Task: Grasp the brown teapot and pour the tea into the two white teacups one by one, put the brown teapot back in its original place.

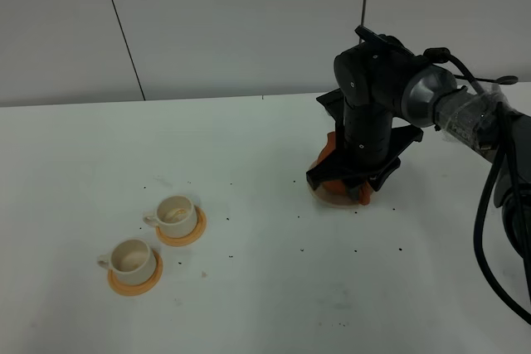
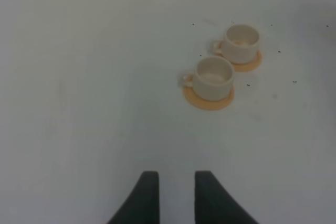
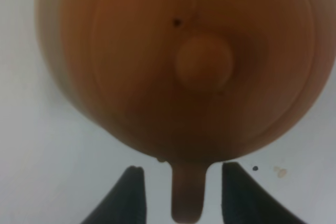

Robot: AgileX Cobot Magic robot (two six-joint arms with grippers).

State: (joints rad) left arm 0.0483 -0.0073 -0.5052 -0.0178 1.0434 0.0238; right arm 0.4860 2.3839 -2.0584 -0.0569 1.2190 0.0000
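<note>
The squat reddish-brown clay teapot (image 3: pixel 157 77), apparently on its beige coaster (image 1: pixel 330 199), is straddled at the loop handle (image 3: pixel 186 203) by the right gripper (image 3: pixel 182 167), jaws parted, for lifting.

table (image 1: pixel 265 296): white, dark-specked | wall (image 1: pixel 232 22): pale grey panels, dark seams

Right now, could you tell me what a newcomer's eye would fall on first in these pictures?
The black right arm looms over the brown teapot at the right of the table, its open right pincer straddling the loop handle without touching. Well to the left, two white teacups stand close together.
</note>
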